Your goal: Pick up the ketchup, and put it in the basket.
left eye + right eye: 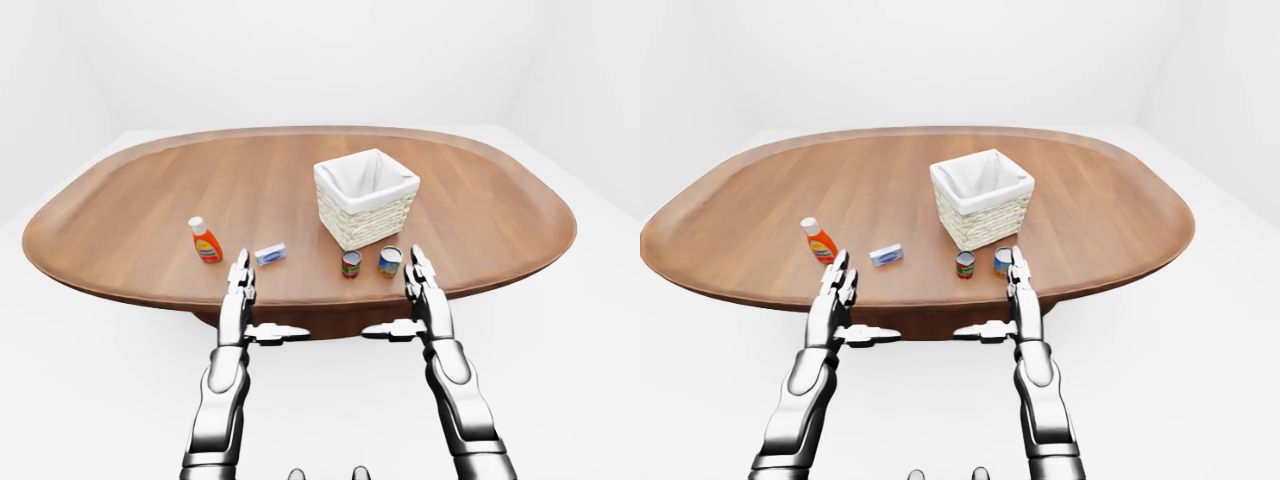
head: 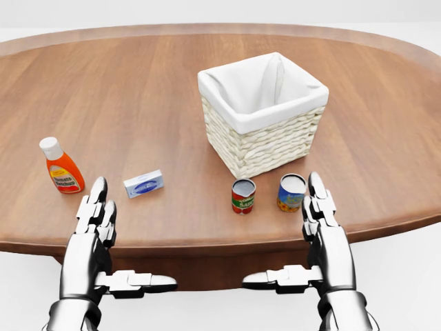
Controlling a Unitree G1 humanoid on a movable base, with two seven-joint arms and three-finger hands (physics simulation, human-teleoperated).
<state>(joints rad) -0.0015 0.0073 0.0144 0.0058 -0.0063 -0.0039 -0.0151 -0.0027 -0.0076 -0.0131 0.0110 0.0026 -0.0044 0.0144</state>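
The ketchup (image 2: 61,167) is an orange bottle with a white cap, standing upright at the left of the wooden table (image 2: 138,83) in the head view. The basket (image 2: 265,134) is white wicker with a white cloth liner, standing right of centre. My left hand (image 2: 114,238) hovers open at the table's near edge, just right of and below the ketchup, touching nothing. My right hand (image 2: 303,238) is open at the near edge below the two cans, thumb pointing inward.
A small blue-and-white box (image 2: 143,184) lies between the ketchup and the cans. A red-and-green can (image 2: 242,196) and a blue-and-yellow can (image 2: 291,192) stand just below the basket. White floor surrounds the oval table.
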